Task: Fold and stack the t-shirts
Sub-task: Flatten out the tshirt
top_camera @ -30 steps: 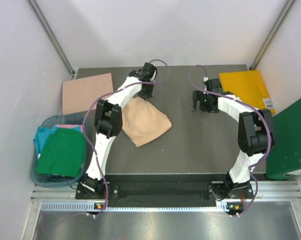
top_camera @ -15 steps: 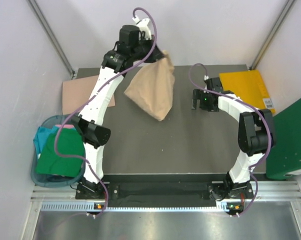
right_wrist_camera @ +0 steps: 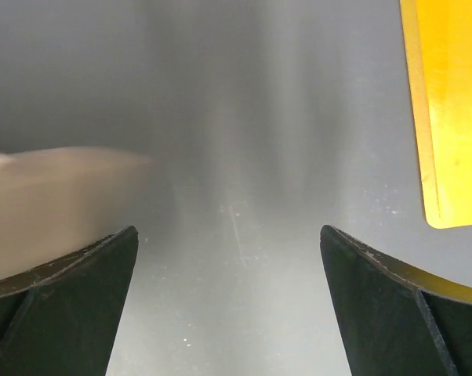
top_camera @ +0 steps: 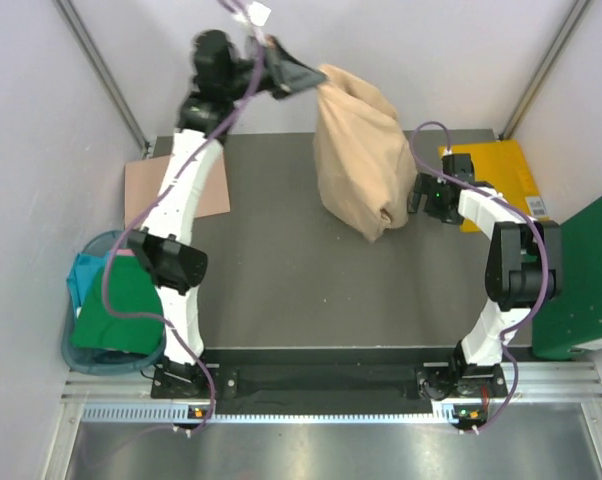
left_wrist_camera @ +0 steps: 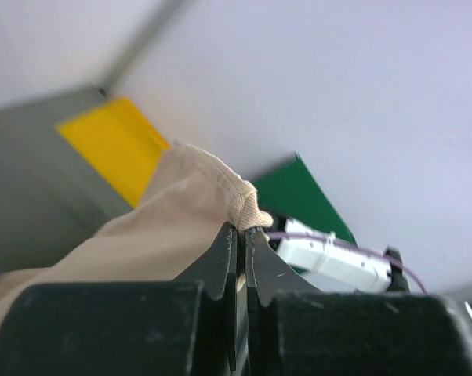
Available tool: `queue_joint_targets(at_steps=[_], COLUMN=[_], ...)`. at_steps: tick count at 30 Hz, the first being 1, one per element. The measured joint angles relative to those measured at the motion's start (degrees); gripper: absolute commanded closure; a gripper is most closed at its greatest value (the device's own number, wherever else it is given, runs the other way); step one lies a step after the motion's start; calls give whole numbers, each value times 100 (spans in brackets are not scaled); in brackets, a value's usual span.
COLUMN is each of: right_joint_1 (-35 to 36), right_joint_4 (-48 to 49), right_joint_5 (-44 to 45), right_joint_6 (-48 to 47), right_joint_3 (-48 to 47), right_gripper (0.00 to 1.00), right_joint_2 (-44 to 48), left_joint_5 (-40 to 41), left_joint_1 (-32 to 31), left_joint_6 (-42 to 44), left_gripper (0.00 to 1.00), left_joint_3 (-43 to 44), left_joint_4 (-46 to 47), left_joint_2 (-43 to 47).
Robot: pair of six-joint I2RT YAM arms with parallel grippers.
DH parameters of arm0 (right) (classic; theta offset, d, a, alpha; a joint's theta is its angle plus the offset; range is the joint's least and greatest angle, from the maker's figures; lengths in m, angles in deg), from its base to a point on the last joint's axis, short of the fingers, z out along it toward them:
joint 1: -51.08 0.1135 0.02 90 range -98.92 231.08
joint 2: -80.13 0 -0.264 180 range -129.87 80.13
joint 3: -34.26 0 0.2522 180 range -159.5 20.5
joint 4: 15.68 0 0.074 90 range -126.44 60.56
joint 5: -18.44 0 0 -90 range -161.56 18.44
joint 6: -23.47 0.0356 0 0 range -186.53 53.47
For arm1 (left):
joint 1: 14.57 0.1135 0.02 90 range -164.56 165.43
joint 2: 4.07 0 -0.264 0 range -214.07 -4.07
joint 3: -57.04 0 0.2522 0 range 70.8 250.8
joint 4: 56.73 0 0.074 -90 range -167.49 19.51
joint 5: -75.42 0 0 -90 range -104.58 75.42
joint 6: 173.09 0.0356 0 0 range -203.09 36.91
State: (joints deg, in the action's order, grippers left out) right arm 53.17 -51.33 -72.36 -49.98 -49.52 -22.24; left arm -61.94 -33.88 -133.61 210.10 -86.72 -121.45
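A beige t-shirt (top_camera: pixel 359 160) hangs in the air over the back of the dark table (top_camera: pixel 281 290), bunched and drooping. My left gripper (top_camera: pixel 316 76) is raised high at the back and shut on its top edge; in the left wrist view the hem (left_wrist_camera: pixel 240 200) is pinched at the fingertips (left_wrist_camera: pixel 242 233). My right gripper (top_camera: pixel 413 198) stands open low at the right, close beside the shirt's lower end. In the right wrist view nothing lies between its fingers (right_wrist_camera: pixel 67 282), and blurred beige cloth (right_wrist_camera: pixel 56 204) shows at the left. Green (top_camera: pixel 121 305), teal (top_camera: pixel 84 272) and pink (top_camera: pixel 131 255) t-shirts lie in a bin.
The blue bin (top_camera: pixel 96 357) stands off the table's left edge. A brown board (top_camera: pixel 141 190) lies at the back left, partly under the left arm. A yellow sheet (top_camera: pixel 501 170) lies at the back right. A green panel (top_camera: pixel 581 280) leans at the far right.
My left gripper has lifted the beige t-shirt off the table and swung it up and to the right. My right gripper has moved slightly back and right, now beside the hanging cloth.
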Motion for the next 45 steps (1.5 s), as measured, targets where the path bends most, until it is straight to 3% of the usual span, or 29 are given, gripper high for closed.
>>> queue_joint_targets(at_steps=[6, 12, 18, 25, 31, 39, 41, 45], right_joint_1=[-39, -59, -378, -752, -745, -745, -745, -741], right_joint_4=[7, -24, 7, -13, 22, -2, 4, 46], right_joint_5=[7, 11, 92, 232, 271, 289, 284, 284], right_joint_6=[15, -2, -28, -39, -92, -103, -98, -90], right_joint_3=[22, -138, -372, -426, -348, 7, 26, 26], right_gripper=[0, 0, 0, 0, 0, 0, 0, 0], right_joint_2=[0, -15, -15, -17, -11, -11, -11, -11], left_joint_5=[315, 623, 313, -273, -555, -568, -568, -527], left_joint_1=[1563, 1895, 1333, -256, -898, -391, -37, 837], left_joint_6=[-249, 63, -463, -2524, -3401, -3484, -3460, -2966], left_gripper=[100, 100, 100, 100, 100, 100, 100, 100], left_joint_3=[33, 203, 341, 789, 791, 754, 334, -1672], left_joint_4=[76, -221, 503, 2590, 3023, 3469, 3639, 3805], left_joint_2=[680, 1340, 975, -986, -1502, -601, -28, 1611])
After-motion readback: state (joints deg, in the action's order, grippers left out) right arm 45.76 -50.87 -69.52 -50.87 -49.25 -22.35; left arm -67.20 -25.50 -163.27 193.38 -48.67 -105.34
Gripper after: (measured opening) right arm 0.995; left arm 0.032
